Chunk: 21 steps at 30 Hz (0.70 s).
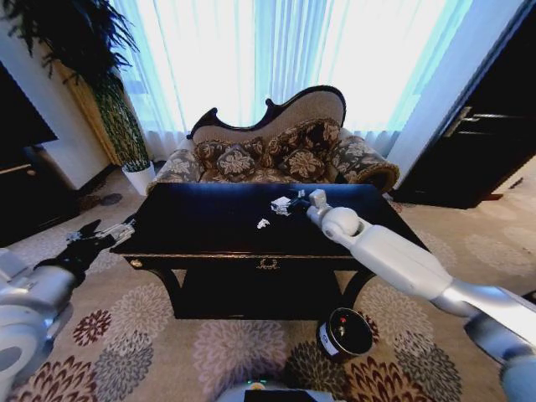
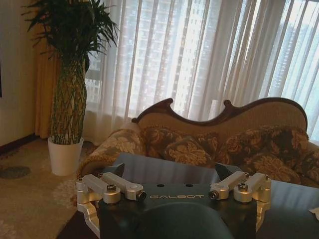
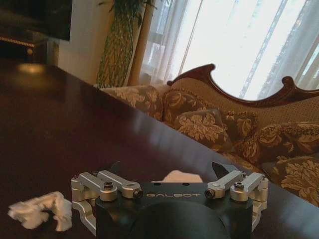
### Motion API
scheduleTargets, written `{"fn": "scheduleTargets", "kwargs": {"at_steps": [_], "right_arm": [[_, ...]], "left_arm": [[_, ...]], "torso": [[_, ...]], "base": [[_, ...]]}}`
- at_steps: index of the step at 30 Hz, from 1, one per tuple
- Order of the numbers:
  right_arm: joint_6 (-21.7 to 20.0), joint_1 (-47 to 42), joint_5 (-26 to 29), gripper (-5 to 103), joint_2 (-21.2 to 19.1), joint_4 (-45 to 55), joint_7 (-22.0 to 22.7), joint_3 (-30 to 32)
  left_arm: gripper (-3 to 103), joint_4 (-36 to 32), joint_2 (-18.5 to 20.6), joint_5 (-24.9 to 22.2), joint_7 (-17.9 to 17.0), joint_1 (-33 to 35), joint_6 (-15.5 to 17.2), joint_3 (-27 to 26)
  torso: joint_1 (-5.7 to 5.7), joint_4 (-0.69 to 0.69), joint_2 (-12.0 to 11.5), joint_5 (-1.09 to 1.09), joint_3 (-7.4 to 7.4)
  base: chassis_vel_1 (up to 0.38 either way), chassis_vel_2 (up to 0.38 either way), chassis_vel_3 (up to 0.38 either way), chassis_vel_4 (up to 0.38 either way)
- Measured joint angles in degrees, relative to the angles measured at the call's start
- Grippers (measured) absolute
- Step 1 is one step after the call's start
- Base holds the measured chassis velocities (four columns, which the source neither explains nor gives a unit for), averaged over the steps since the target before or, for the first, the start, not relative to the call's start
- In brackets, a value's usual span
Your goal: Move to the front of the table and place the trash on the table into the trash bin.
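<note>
Head view: the right end effector [image 1: 297,199] reaches over the far middle of the dark table [image 1: 201,226], fingers spread apart around a white paper scrap [image 3: 177,176]; another scrap [image 1: 263,223] lies nearer. Beside the table's left edge, the left end effector [image 1: 94,234] hovers open. On the carpet, near right, stands the trash bin [image 1: 344,333].

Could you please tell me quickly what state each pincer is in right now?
Left pincer: open, holding nothing, beside the table's left end.
Right pincer: open, holding nothing, over the table at a white paper scrap.
</note>
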Motion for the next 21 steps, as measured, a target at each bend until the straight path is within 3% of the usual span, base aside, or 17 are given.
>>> {"fn": "scheduleTargets", "kwargs": {"at_steps": [14,19,21], "right_arm": [[0.0,2.1,-5.5,100,4.3,-8.5,-4.7,-1.4],[-2.2,3.5,-5.2,100,4.4,-9.8,-6.0,-2.5],[-5.6,4.6,-3.4,100,4.7,-9.9,-5.4,-3.0]], "left_arm": [[100,0.0,1.7,-0.3,0.2,-1.1,-0.5,0.1],[100,0.0,1.9,0.0,0.2,-2.1,-0.5,1.7],[100,0.0,1.9,0.6,0.3,-2.7,-0.6,3.0]], "torso": [[0.0,0.0,0.0,0.01,0.0],[-0.01,0.0,0.0,0.01,0.0],[-0.01,0.0,0.0,0.01,-0.01]], "base": [[0.0,0.0,0.0,0.0],[0.0,0.0,0.0,0.0],[0.0,0.0,0.0,0.0]]}}
